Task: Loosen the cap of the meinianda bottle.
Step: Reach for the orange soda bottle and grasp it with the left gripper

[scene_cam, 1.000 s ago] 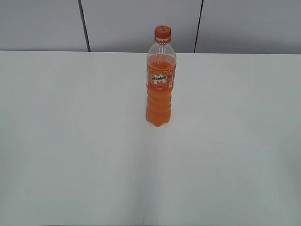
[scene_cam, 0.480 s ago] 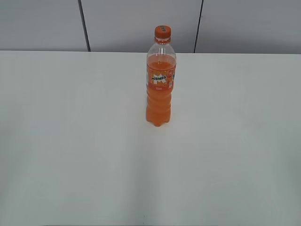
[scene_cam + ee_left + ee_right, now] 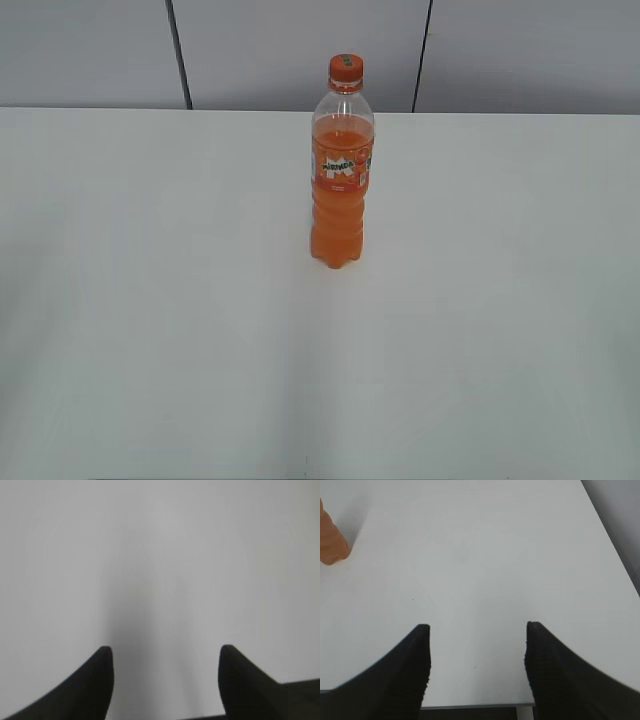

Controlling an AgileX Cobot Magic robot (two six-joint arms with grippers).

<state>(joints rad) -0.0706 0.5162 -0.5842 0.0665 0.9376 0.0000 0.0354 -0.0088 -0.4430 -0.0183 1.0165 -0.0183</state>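
1. The table point(image 3: 150, 300) fills nearly the whole exterior view, plain white and matte, running up to a straight far edge.
2. Behind that edge there's a grey panelled wall point(image 3: 90, 50), split by two dark vertical seams point(image 3: 180, 55), one left of centre, one right.
3. Left wrist view: under and ahead of the pincer it's bare table, with a soft grey shadow between the tips.
4. Right wrist view: white table ahead of the pincer, its near edge just below the tips and its side edge slanting off to the right over a grey floor point(image 3: 625, 525).
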